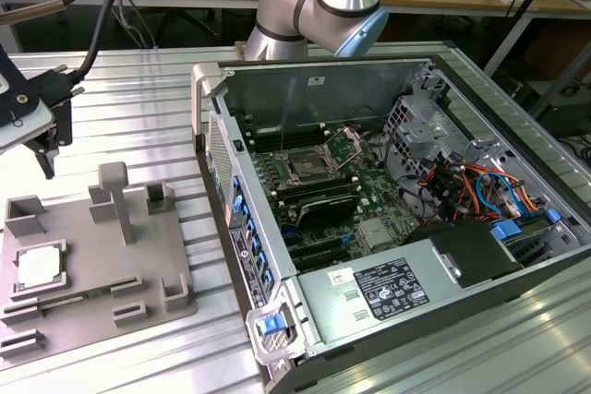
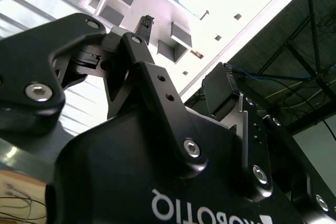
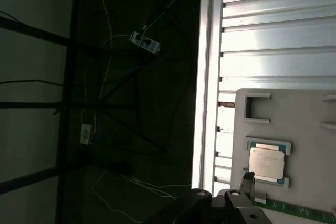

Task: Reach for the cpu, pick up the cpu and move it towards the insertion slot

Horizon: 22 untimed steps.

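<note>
cpu (image 1: 39, 268) rests in grey tray (image 1: 92, 260) recess.

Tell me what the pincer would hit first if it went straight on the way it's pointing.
Most likely the grey tray, around the raised blocks beside the cpu. The open pincer points down at that end; depth is unclear, so it could touch the cpu instead.

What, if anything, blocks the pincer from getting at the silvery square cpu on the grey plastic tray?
Probably nothing, so yes. The open pincer hangs above the grey plastic tray, the silvery square cpu lies uncovered in its pocket, and the tray's raised blocks stand beside it, not over it.
</note>
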Tool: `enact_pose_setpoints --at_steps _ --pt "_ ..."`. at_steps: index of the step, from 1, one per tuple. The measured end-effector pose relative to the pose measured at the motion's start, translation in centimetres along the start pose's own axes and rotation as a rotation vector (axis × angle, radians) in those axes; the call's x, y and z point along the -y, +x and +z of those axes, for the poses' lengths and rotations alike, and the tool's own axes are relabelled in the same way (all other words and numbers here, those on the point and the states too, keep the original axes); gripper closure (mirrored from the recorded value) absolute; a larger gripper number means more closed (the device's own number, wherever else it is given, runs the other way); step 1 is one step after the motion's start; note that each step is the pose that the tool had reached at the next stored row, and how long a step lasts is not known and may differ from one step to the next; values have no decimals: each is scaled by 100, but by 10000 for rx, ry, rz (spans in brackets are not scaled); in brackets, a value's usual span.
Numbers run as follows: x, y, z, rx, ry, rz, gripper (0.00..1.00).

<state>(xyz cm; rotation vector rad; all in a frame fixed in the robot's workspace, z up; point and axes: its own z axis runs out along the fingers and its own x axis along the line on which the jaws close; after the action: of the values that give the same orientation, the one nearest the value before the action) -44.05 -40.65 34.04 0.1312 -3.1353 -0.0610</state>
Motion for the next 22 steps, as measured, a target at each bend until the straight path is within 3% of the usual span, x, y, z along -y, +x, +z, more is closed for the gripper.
enact_pose_setpoints --at_steps 22 --pt "4 0 106 0 -1 0 34"
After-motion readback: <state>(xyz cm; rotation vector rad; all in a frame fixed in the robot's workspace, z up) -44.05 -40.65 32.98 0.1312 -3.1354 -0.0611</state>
